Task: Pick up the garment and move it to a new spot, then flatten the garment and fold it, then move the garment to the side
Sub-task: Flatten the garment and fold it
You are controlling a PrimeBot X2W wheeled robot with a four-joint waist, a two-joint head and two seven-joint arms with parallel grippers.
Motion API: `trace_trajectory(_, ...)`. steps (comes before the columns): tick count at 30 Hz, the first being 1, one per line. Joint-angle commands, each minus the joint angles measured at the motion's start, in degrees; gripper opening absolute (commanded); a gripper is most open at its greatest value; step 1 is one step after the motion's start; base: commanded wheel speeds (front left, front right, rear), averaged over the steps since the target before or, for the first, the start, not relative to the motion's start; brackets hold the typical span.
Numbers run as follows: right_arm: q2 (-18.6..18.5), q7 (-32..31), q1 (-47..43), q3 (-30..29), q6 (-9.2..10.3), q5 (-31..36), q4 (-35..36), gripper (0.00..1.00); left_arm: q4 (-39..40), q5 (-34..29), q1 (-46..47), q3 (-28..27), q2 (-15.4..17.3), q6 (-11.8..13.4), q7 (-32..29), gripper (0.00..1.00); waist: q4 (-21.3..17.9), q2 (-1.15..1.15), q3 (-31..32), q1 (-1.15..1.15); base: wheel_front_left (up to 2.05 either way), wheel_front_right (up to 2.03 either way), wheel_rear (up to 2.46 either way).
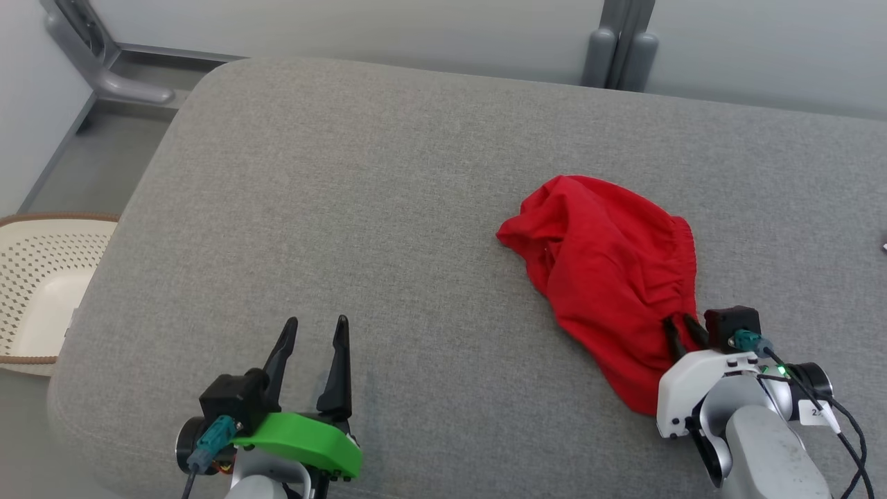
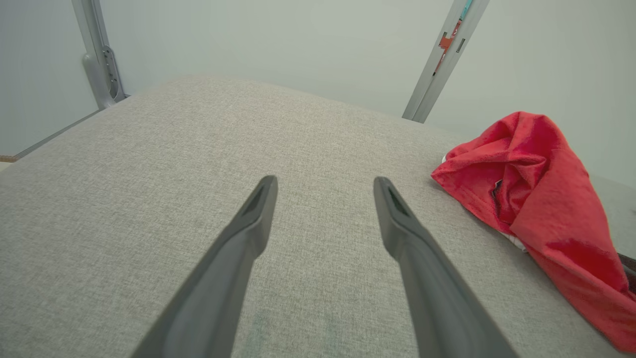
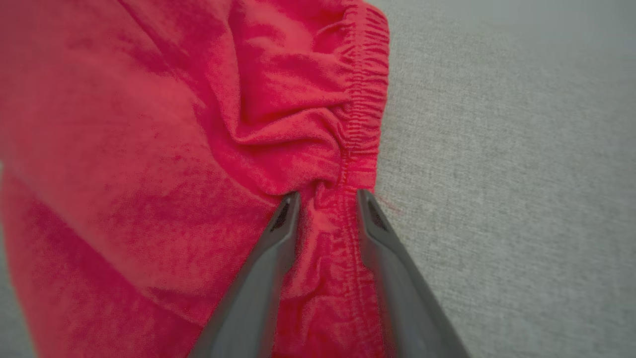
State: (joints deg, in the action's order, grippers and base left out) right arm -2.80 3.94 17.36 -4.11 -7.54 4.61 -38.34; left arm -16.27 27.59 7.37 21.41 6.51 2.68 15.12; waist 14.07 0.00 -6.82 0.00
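- On the grey cushion (image 1: 346, 208), right half and toward its near edge: red garment (image 1: 610, 277), crumpled in a loose heap (elastic waistband, so likely shorts).
- Right gripper (image 3: 328, 195) is at the cushion's near-right. Its jaws are partway together and straddle the waistband (image 3: 365, 99), with cloth bunched between the fingers.
- Can't tell from the frames whether that is a firm clamp or just contact.
- Left gripper (image 1: 317, 321) hovers over the cushion's near-left. Its jaws are wide apart with nothing between them, well clear of the garment.
- Step in hand, as I read it: a later regrasp, to pull the garment out and spread it flat.
- To do it well:
  - Bite the stitched elastic edge, not the loose single layer beside it. The hem is thick and should slip less.
  - Keep the tips just off the cushion fabric so only red cloth gets pinched.
  - Confirm the clamp before pulling. Draw the edge outward until the folds open, otherwise the cloth will stay bunched.

- Risk: the grip sits near one end of the waistband, so the garment may spread lopsided.
- Count: one garment, one cushion, two grippers, one perforated cream basket (image 1: 34, 263) off the cushion's left end.
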Motion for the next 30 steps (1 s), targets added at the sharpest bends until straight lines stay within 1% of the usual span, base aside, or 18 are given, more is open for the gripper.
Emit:
trace_trajectory(1, -0.2, -0.6, 1.2, 0.3, 0.11, -0.3, -0.5, 0.0, 0.0, -0.7, 0.9, -0.4, -0.1, -0.3, 0.0, 1.0, 0.3, 0.0, -0.3, 0.0, 0.0, 0.0, 0.0)
trace_trajectory(8, -0.2, 0.5, 5.8, 0.7, 0.11, -2.7, 0.2, 0.0, 0.1, -1.5, 0.9, -1.5, -0.6, -0.7, 0.0, 1.0, -0.2, 0.0, -0.2, 0.0, 0.0, 0.0, 0.0)
trace_trajectory(13, -0.2, 0.6, 10.5, -2.1, 0.11, -5.2, 1.0, 0.0, 0.1, -1.8, 1.1, -1.8, -1.0, -1.2, 0.0, 1.0, -0.1, 0.0, -0.6, 0.0, 0.0, 0.0, 0.0)
trace_trajectory(17, -1.1, -0.6, 15.0, -6.8, 0.11, -4.3, -0.3, 0.0, -0.1, -2.1, 1.7, -1.5, -1.4, -1.7, 0.0, 1.0, 0.8, 0.0, -1.6, 0.0, 0.0, 0.0, 0.0)
trace_trajectory(21, -2.8, -1.9, 19.3, -12.5, 0.11, -2.7, -3.7, 0.0, -0.5, -2.6, 2.3, -1.0, -1.9, -2.4, 0.0, 1.0, 2.6, 0.0, -2.9, 0.0, 0.0, 0.0, 0.0)
trace_trajectory(24, -5.4, -2.1, 22.2, -17.2, 0.11, -0.1, -6.7, 0.0, -0.8, -2.9, 3.0, -0.6, -2.2, -2.8, 0.0, 1.0, 4.1, 0.0, -4.0, 0.0, 0.0, 0.0, 0.0)
trace_trajectory(30, -8.4, -1.1, 26.1, -28.5, 0.11, 5.6, -11.3, 0.0, -1.2, -3.7, 3.2, -0.8, -2.8, -3.2, 0.0, 1.0, 5.4, 0.0, -5.4, 0.0, 0.0, 0.0, 0.0)
